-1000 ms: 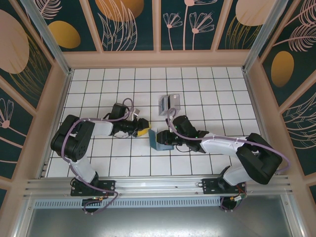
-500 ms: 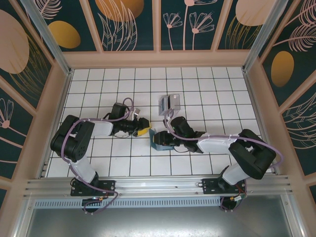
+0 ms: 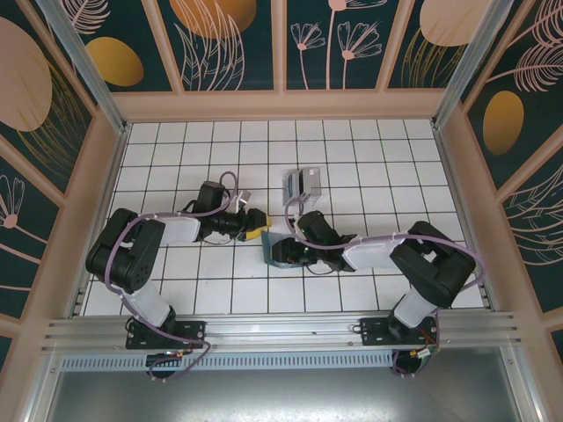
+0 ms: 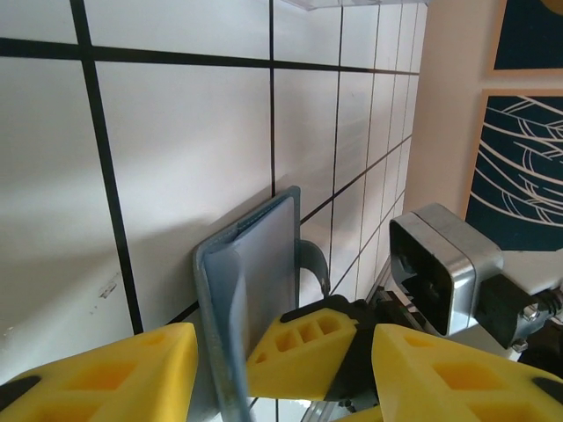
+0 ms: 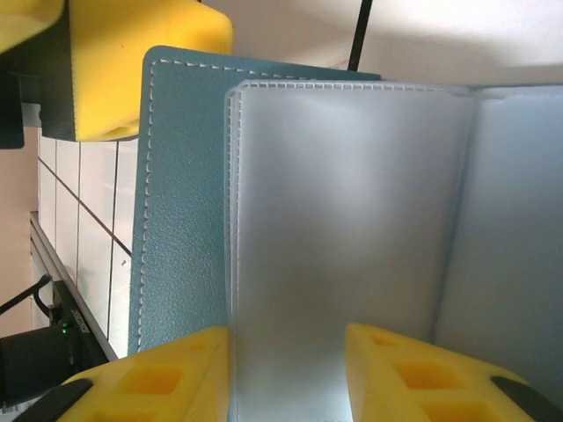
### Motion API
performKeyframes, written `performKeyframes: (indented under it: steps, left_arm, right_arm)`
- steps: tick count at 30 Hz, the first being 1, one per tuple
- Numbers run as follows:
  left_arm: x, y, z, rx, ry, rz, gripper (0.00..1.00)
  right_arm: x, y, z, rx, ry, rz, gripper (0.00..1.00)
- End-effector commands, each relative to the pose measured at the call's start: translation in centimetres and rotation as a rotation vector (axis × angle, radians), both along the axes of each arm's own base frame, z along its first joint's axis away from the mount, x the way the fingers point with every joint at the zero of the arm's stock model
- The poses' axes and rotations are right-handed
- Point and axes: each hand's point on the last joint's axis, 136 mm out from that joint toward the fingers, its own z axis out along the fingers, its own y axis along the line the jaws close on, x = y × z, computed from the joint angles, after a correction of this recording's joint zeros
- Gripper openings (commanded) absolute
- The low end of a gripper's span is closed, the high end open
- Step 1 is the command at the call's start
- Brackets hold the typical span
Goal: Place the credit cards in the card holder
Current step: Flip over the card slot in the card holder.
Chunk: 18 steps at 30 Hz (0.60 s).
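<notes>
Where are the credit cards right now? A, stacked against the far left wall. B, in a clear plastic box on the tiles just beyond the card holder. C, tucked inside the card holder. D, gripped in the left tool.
B: in the top view the credit cards are in a clear plastic box on the white tiles, apart from the teal card holder, on its far side.

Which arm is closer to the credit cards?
Right. Its wrist lies just this side of the credit cards; the left pincer sits farther off, leftward, by the card holder.

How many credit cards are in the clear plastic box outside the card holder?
2 credit cards discernible, overlapping side by side just beyond the card holder; more may be stacked underneath.
</notes>
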Motion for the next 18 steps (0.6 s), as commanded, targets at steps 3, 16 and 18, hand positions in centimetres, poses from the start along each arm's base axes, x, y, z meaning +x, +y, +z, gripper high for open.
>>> performKeyframes:
  steps: [3,16,18]
  left_arm:
    - [-0.5,-0.1,-0.5,0.038,-0.024,-0.037,0.52]
    - [-1.0,0.7,-3.7,0.133,0.006,-0.052,0.20]
    - [-1.0,0.7,-3.7,0.132,0.005,-0.054,0.15]
  right_arm:
    - [0.2,1.1,0.1,-0.011,-0.013,0.016,0.43]
    - [0.1,0.6,-0.4,-0.010,-0.012,-0.011,0.48]
    - [0.1,0.5,-0.5,-0.008,-0.012,-0.016,0.48]
